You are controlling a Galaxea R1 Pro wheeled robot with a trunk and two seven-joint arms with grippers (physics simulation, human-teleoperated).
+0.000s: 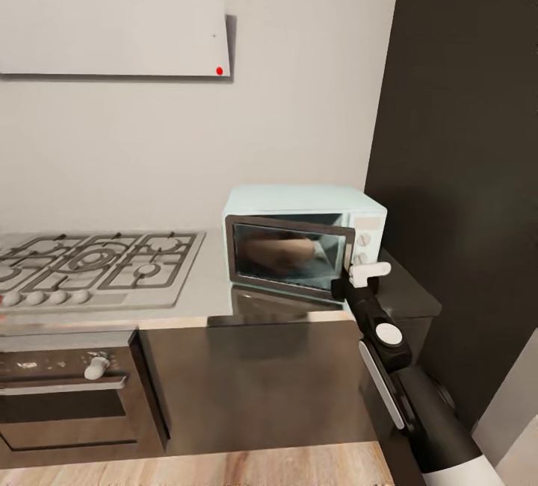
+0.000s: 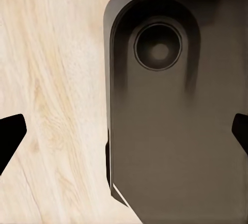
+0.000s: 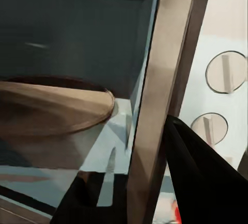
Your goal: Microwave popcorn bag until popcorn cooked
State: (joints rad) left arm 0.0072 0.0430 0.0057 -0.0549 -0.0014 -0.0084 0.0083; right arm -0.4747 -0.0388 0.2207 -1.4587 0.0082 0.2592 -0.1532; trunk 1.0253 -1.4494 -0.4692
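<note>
The pale mint-blue microwave (image 1: 299,206) stands on the grey countertop (image 1: 213,288) against the wall. Its dark glass door (image 1: 288,253) is ajar at its right edge. My right gripper (image 1: 368,274) is at that edge, just below the knobs (image 1: 364,240). In the right wrist view the door's edge (image 3: 165,79) runs between the two dark fingers of the right gripper (image 3: 129,152), which is shut on it. Past the door I see the inside and a round turntable (image 3: 51,105). The popcorn bag is out of view. My left gripper (image 2: 126,131) is open and empty, over the floor.
A gas hob (image 1: 97,262) with black grates lies left of the microwave, a black built-in oven (image 1: 67,389) under it. A dark tall cabinet (image 1: 463,135) rises at the right. The left wrist view looks down at the robot's grey base (image 2: 175,141) and the wooden floor (image 2: 51,79).
</note>
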